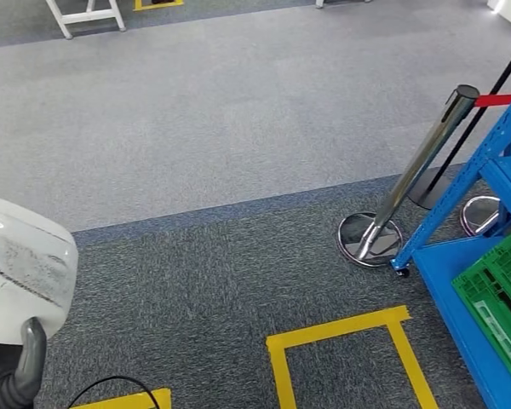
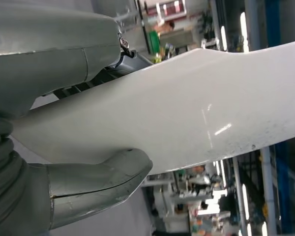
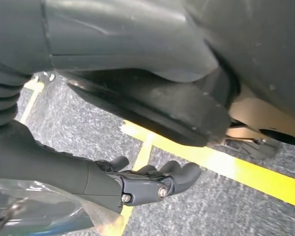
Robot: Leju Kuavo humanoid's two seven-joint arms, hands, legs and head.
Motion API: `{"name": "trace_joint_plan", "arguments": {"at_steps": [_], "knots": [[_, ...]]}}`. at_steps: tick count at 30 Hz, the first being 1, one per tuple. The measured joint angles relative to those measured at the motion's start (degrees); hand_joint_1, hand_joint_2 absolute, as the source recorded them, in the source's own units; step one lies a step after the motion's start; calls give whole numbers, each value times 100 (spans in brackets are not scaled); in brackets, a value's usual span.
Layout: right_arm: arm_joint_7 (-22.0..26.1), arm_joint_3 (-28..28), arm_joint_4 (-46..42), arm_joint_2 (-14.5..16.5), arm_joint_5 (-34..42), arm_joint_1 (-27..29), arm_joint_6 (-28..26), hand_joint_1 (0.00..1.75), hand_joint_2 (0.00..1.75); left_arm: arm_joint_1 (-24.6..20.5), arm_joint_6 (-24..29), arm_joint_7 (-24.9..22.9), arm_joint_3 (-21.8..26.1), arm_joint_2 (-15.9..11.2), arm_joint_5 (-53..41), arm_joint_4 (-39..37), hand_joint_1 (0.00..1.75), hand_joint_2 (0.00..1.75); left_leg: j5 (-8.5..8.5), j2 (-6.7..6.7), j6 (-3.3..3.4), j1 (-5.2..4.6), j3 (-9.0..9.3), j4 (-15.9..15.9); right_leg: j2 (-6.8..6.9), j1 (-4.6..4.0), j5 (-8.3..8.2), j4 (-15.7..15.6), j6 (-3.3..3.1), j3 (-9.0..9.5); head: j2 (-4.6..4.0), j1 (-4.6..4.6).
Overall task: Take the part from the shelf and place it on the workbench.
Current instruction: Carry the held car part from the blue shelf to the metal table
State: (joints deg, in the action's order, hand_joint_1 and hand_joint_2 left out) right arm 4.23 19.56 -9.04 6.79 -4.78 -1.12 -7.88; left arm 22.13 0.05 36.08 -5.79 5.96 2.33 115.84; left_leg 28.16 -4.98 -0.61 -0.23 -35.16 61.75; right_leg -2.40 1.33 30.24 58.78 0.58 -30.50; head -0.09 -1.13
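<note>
As I watched the left wrist feed, the left hand (image 2: 70, 147) was clamped on the white part (image 2: 198, 108): the thick grey thumb (image 2: 101, 184) pressed against one face of the smooth, curved white panel, while the grey body of the hand lay against the opposite face. The part stretched away from the hand across the whole picture, its surface glossy with a few dark specks near the far end. In the head view I saw that same part (image 1: 21, 268) at the lower left corner, white and rounded, with the left hand's grey thumb (image 1: 31, 358) beneath it.

The right hand (image 3: 153, 179) hung low over the carpet with its dark fingers (image 3: 175, 172) curled in. A clear, crinkled film lay just beside the palm, but I could not tell whether the hand gripped it or merely clenched on nothing.

Beyond the hands, the floor was grey carpet (image 1: 208, 170), lighter farther off and darker nearer, marked with yellow tape (image 1: 343, 336) in a square outline. At the right edge stood the blue shelf (image 1: 471, 281), with a green crate (image 1: 497, 294) resting on its lower deck. Just beside the shelf's leg a chrome post (image 1: 420, 158) rose from a round base, carrying a red belt (image 1: 494, 100) at its top.
</note>
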Motion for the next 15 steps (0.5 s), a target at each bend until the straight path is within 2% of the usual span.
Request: {"name": "trace_joint_plan", "arguments": {"at_steps": [1,2,3,4,5,6,7,8,9,10,11,13,14,15], "knots": [[-2,1,0,1,-2,8,-1,0,175,-11,6,-2,-1,-1,-8,-1,175,175,149,204,-25,0,-136,290,93,-10,5,-10,-28,16,0,-15],[-3,2,0,0,-2,21,-2,0,175,-23,12,-5,-1,-1,-12,-3,175,175,315,339,-50,11,-314,656,185,-21,17,-13,-50,25,0,-29],[-4,2,1,-2,-3,29,-3,0,175,-26,19,-7,-1,-1,-16,-5,175,175,448,401,-70,30,-492,1011,282,-32,30,-13,-62,30,0,-26],[-4,3,2,-3,-3,32,-3,0,175,-22,24,-8,-1,-1,-18,-8,175,175,498,424,-81,46,-609,1240,373,-40,44,-13,-67,37,0,-28],[-4,3,2,-4,-4,33,-4,0,175,-17,30,-9,0,-1,-20,-9,175,175,443,437,-84,57,-630,1274,460,-46,58,-13,-68,48,0,-27],[-4,5,2,-4,-5,30,-5,0,175,-14,35,-10,1,-1,-23,-10,175,175,288,460,-78,63,-538,1085,541,-50,75,-13,-63,67,0,-27],[-3,9,2,-4,-6,27,-5,0,175,-13,37,-10,1,-1,-25,-10,175,175,76,528,-58,58,-350,716,615,-52,95,-14,-53,95,0,-28],[-3,14,2,-4,-7,25,-5,0,175,-16,39,-10,2,-1,-26,-10,175,175,-72,663,-32,29,-147,329,682,-57,119,-16,-36,111,0,-26],[-3,20,2,-4,-8,24,-5,0,175,-22,40,-14,2,-1,-27,-10,175,175,-159,786,5,-3,16,11,742,-65,146,-16,-8,120,0,-27],[-3,25,2,-4,-9,23,-4,0,175,-25,40,-16,2,-1,-28,-10,175,175,-178,879,38,-41,112,-179,800,-71,170,-20,23,127,0,-24],[-3,30,2,-3,-10,20,-4,0,175,-24,41,-20,3,-1,-29,-10,175,175,-139,909,68,-76,134,-236,860,-73,190,-29,53,134,0,-22],[-3,39,-2,1,-18,-3,-2,0,175,-10,43,-23,10,-2,-30,-10,175,175,-152,782,136,-87,146,-293,940,-58,227,-41,107,202,0,-20],[-2,45,-4,2,-23,-14,-1,0,175,-8,44,-22,16,-2,-30,-10,175,175,-168,716,173,-74,165,-328,855,-49,274,8,127,207,0,-15],[0,53,-6,3,-28,-22,0,0,175,-16,45,-21,22,-1,-30,-10,175,175,-189,650,208,-55,186,-363,708,-44,365,156,142,156,0,-3]]}}
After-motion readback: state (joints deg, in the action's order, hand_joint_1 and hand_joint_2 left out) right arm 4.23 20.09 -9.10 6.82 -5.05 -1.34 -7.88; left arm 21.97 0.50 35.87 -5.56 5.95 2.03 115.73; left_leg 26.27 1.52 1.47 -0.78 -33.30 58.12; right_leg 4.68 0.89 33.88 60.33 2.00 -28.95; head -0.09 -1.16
